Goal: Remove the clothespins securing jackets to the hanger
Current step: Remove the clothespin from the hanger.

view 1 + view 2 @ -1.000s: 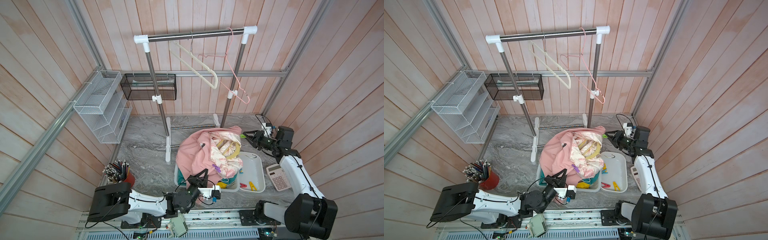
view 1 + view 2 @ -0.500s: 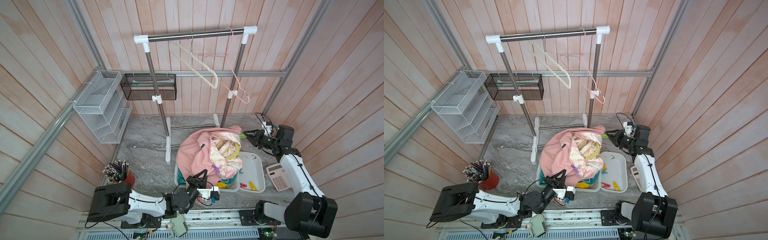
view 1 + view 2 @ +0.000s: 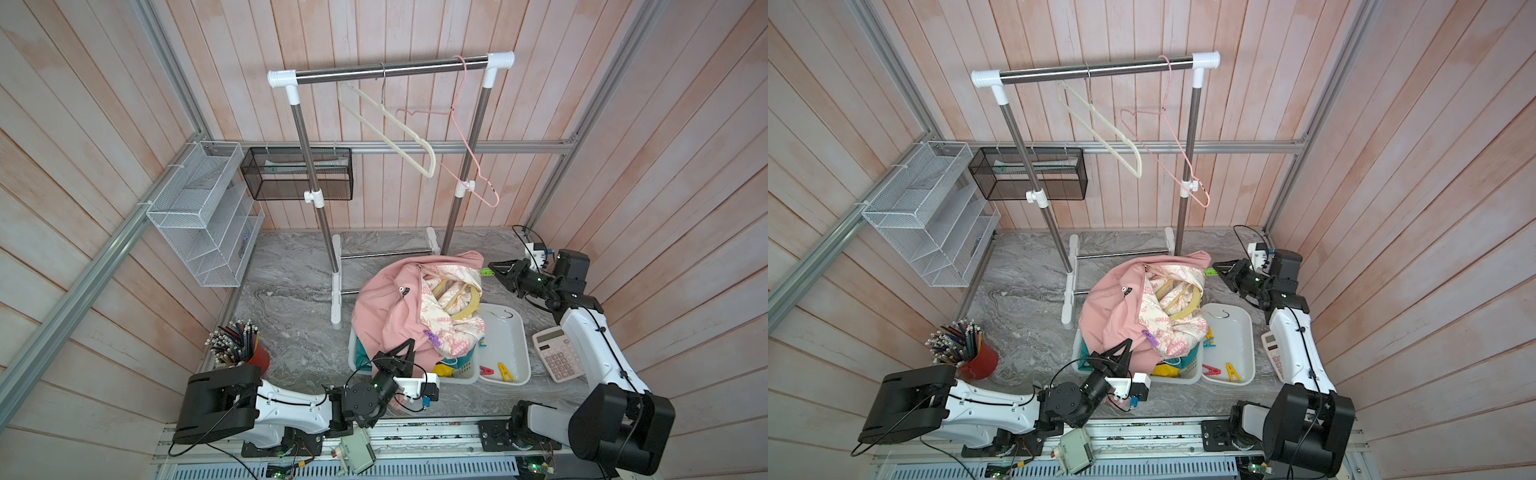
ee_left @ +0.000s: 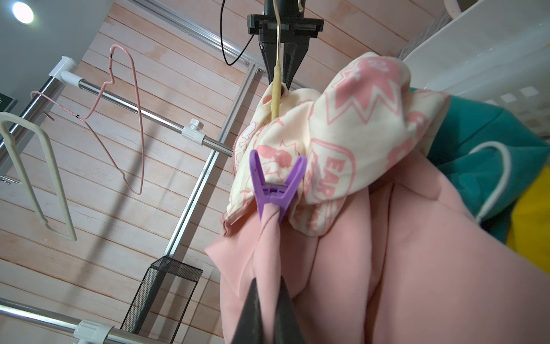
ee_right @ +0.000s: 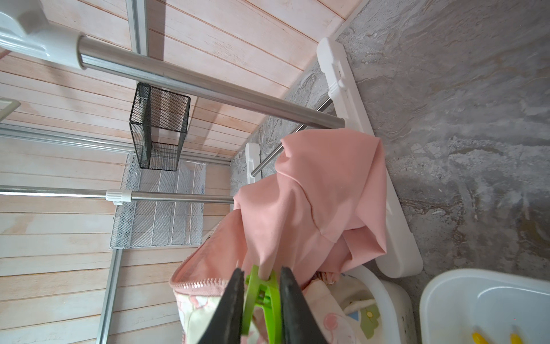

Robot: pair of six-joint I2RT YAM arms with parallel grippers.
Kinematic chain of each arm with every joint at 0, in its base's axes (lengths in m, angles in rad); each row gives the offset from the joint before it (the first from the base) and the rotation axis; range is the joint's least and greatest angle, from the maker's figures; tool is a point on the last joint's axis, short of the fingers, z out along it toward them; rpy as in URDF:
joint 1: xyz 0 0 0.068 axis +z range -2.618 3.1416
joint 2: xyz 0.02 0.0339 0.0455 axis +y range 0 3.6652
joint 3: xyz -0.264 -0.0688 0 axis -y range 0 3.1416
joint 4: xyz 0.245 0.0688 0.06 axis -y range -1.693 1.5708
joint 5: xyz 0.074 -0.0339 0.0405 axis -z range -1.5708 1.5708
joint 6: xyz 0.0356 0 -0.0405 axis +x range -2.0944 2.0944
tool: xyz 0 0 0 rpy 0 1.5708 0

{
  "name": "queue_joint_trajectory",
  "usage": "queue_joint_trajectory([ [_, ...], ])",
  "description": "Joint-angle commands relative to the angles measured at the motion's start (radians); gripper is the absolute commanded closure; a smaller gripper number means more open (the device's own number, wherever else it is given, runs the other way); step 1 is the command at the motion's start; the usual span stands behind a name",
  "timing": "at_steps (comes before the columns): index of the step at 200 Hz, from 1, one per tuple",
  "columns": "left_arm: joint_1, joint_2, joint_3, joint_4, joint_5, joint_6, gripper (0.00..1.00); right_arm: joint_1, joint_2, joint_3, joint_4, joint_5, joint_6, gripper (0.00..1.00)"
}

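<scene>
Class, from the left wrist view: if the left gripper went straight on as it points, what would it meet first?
The left gripper, shut on a fold of the pink jacket, would likely meet the purple clothespin clipped further along that fold.

Pink letters "EAR" are printed on the cream lining [image 4: 351, 125] of the pink jacket [image 4: 416, 283], "GREEN" is seemingly repeated there in both top views, and its small dark chest logo [image 3: 402, 290] is left unread.

Bright even light, soft shadows, ceiling lamp [image 4: 22, 12] glaring, edges bowed
</scene>
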Motion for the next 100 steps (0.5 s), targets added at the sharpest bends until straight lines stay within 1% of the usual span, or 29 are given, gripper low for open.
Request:
queue_joint_trajectory([
  [1, -0.009, -0.015, -0.002, 0.056, 0.043, 0.004, 1.00, -0.005, -0.012, 0.024, -0.007, -0.004, -0.023, 0.81],
  [39, -0.010, -0.014, -0.003, 0.055, 0.044, -0.005, 1.00, -0.004, -0.022, 0.020, -0.009, -0.004, -0.027, 0.90],
  [69, -0.009, -0.017, 0.003, 0.044, 0.029, -0.022, 1.00, -0.015, -0.037, 0.006, -0.008, 0.006, -0.021, 0.91],
  [100, -0.001, -0.033, 0.002, 0.007, 0.012, -0.050, 1.00, -0.079, -0.054, -0.013, -0.011, 0.004, -0.030, 0.91],
])
